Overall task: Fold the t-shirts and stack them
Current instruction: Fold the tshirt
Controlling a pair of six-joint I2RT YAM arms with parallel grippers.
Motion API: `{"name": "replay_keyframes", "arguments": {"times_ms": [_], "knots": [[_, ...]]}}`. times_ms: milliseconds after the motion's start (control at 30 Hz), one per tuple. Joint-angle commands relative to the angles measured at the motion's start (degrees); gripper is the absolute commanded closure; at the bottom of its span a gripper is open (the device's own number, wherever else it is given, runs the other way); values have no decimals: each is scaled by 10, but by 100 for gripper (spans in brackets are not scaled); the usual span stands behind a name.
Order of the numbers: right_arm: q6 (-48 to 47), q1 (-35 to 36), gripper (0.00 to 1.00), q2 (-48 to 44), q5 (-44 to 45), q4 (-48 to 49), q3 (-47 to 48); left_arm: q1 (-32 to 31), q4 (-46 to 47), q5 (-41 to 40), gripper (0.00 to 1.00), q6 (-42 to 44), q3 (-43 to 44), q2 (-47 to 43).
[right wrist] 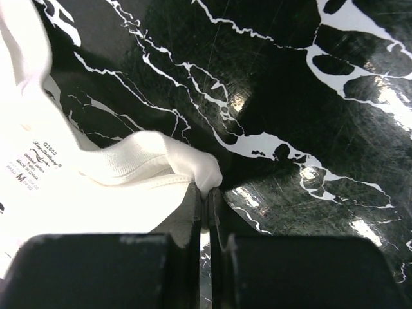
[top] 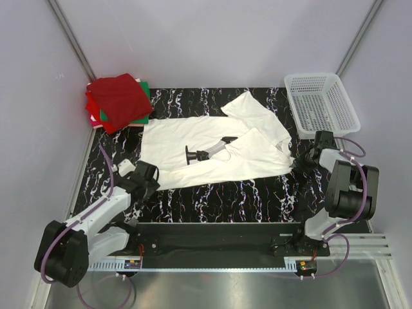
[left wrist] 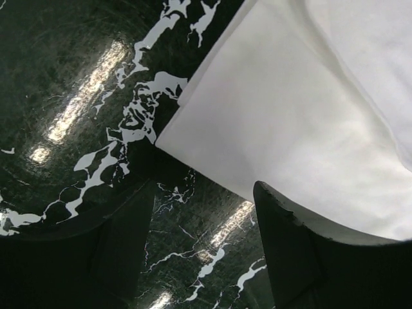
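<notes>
One thin pinch by right hand [right wrist: 206,193] on white t-shirt [top: 206,138] collar, near the surface's [top: 212,193] right edge; left hand [left wrist: 205,193] spread over hem corner. Could slip free under a hard tug.

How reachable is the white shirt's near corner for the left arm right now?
Likely yes: the left gripper hangs open right at the corner of the white shirt, and only bare table shows between its fingers and the cloth.

White t-shirt [top: 174,138] lies spread, partly folded, left of the basket [top: 313,76]; folded red and green tees [top: 119,100] sit stacked farther left.
</notes>
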Motion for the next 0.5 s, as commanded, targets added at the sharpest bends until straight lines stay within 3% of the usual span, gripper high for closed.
{"name": "replay_keyframes", "arguments": {"times_ms": [0,133,233,267,300,367,467], "knots": [[-5,-3,100,1,-9,3,-11,9,0,-30,31,-22,9,18],[-7,-3,100,0,-12,3,-11,20,19,-22,39,-19,8,38],[-7,-3,100,-5,-17,-1,-12,32,25,-14,57,-9,18,65],[-7,-3,100,-7,-16,-3,-12,35,28,-12,64,-4,19,70],[-8,-3,100,-9,-17,-4,-12,37,35,-11,79,-1,20,75],[-7,-3,100,-17,-19,-11,-13,40,36,-9,98,5,22,77],[-8,-3,100,-36,-21,-27,-15,42,42,-6,100,17,23,73]]}}
